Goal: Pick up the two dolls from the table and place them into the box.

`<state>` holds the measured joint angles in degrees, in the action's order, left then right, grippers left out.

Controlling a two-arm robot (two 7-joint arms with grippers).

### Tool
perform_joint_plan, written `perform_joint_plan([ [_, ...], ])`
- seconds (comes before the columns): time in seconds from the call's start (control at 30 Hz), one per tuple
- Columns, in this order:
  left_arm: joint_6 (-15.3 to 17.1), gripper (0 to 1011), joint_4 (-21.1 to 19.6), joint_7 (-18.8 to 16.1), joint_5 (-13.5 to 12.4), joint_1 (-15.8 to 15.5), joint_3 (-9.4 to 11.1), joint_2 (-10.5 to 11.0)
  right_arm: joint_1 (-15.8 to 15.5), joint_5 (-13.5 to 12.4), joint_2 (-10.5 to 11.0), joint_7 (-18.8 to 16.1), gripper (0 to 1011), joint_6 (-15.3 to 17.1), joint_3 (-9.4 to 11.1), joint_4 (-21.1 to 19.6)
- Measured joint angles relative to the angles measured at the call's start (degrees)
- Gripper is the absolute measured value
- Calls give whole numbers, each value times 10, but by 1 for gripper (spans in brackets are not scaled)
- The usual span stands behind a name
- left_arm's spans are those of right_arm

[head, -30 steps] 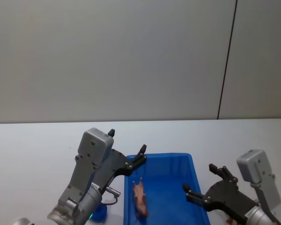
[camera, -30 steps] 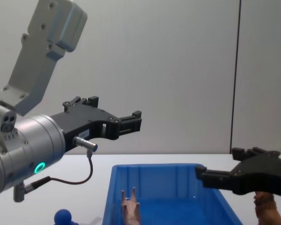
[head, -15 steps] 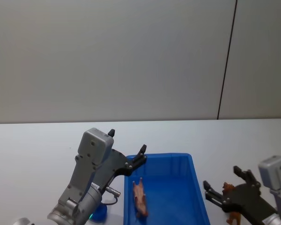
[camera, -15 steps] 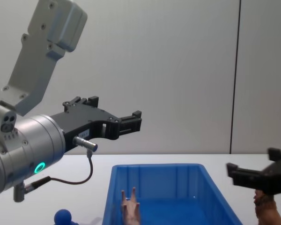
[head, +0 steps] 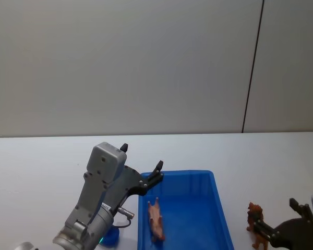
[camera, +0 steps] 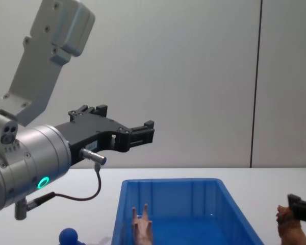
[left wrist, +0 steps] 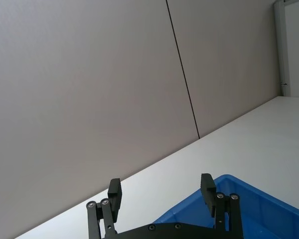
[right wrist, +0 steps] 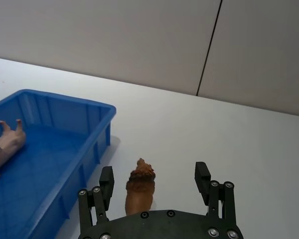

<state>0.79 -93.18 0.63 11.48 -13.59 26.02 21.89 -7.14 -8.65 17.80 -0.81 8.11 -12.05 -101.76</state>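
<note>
We saw the shaggy brown doll [right wrist: 139,191] upright just ahead of our right gripper [right wrist: 154,173], fingers spread; the left gripper [left wrist: 161,191] hung open over the box [head: 188,173].

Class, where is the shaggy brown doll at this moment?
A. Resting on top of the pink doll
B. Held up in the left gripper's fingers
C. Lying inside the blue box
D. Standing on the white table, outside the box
D: the brown doll stands upright on the table beside the box, close to the open right gripper, while the pink doll lies in the box.
</note>
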Motion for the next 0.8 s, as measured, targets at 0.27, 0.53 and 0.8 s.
perform_joint_plan([
  [0.27, 0, 1001, 0, 0, 0, 0, 0, 0, -8, -2, -2, 13, 1001, 1, 2, 14],
  [0.53, 0, 1001, 0, 0, 0, 0, 0, 0, 0, 2, -13, 9, 1001, -2, -3, 43],
  [0.8, 0, 1001, 0, 0, 0, 0, 0, 0, 14, 9, -28, 2, 1001, -4, -9, 75],
])
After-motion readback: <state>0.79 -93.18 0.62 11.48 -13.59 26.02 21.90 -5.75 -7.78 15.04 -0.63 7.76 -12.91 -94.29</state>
